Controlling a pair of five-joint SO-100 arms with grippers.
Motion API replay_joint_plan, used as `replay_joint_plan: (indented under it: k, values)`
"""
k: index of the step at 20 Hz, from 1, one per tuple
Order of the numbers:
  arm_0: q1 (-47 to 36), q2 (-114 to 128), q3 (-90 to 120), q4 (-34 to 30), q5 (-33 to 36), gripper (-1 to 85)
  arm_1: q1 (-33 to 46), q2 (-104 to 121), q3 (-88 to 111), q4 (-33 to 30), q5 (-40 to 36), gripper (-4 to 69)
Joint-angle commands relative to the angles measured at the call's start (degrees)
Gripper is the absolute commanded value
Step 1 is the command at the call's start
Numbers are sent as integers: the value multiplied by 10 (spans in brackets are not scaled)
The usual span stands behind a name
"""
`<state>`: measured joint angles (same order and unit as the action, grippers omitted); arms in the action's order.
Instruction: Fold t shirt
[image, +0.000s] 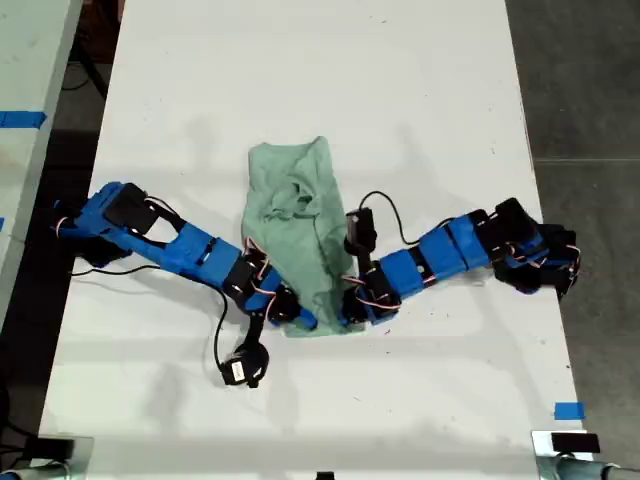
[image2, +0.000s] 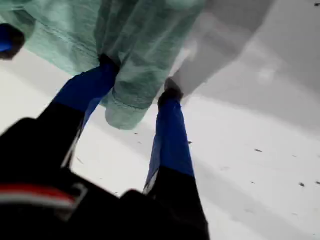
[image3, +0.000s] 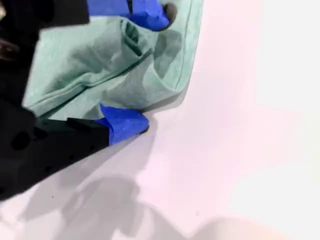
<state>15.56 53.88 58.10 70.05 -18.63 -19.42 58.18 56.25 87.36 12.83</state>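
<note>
The pale mint-green t shirt (image: 295, 225) lies wrinkled and roughly oblong in the middle of the white table (image: 300, 80). Two blue arms reach in from the exterior view's left and right, and their grippers meet at the shirt's near edge. In the first wrist view my first gripper (image2: 139, 79) is shut on a bunched corner of the t shirt (image2: 135, 45), with cloth pinched between its blue fingers (image2: 170, 130). My second gripper (image3: 137, 70) stands open astride a hemmed edge of the t shirt (image3: 85, 65), one fingertip (image3: 125, 124) low at the cloth's border.
Loose black cables (image: 220, 330) trail from the arms, and a small camera (image: 240, 370) hangs near the front. Blue tape (image: 568, 410) marks the table at the exterior view's lower right. The table's side edges (image: 525, 150) drop to a dark floor.
</note>
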Motion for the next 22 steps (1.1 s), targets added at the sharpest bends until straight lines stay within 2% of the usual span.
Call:
replay_joint_plan:
  k: [1, 7, 12, 16, 22]
  values:
    - [0, -1, -25, -11, -18, 12, -8, -9, -22, -23, -1, -12]
    - [-3, 10, -33, -1, -5, -1, -6, 3, -26, -17, -1, -12]
    - [4, 69, -50, 2, 42, -1, 1, 52, -89, 17, -34, -12]
    - [-25, 182, -52, 20, 91, -1, 69, 142, -95, 28, -137, -11]
    - [-166, 282, -40, 142, 162, -1, 229, 258, -101, 9, -316, -11]
